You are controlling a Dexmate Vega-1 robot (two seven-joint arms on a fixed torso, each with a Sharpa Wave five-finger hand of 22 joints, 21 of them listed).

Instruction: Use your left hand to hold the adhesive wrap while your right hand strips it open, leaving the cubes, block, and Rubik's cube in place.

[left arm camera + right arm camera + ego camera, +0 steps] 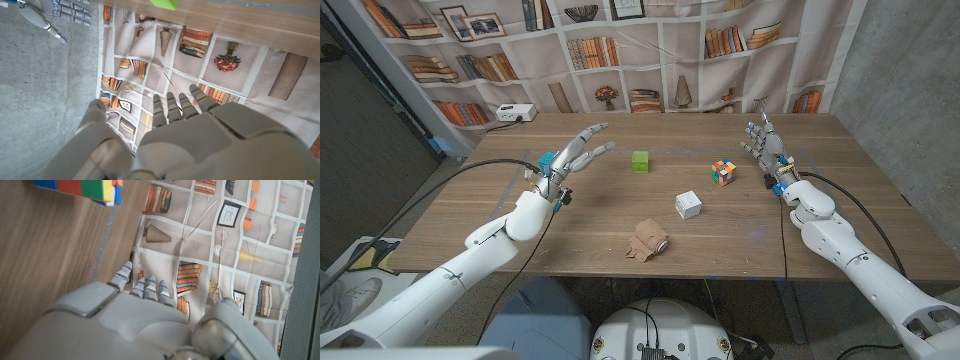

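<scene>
Left hand point(563, 165) up near the worktop's point(470, 205) left edge, fingers point(592, 150) spread wide, holding nothing. Right hand point(768, 148) by the right edge, fingers point(756, 131) apart and empty too. The adhesive wrap point(647, 240) lies crumpled near the front edge, white cube point(688, 204) just behind it, green cube point(640, 161) and Rubik's cube point(723, 172) further back.

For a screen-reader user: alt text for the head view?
A tan adhesive wrap lies untouched near the wooden table front; the left hand and right hand are open, apart. Behind it: white block, green cube, Rubik's cube.
</scene>
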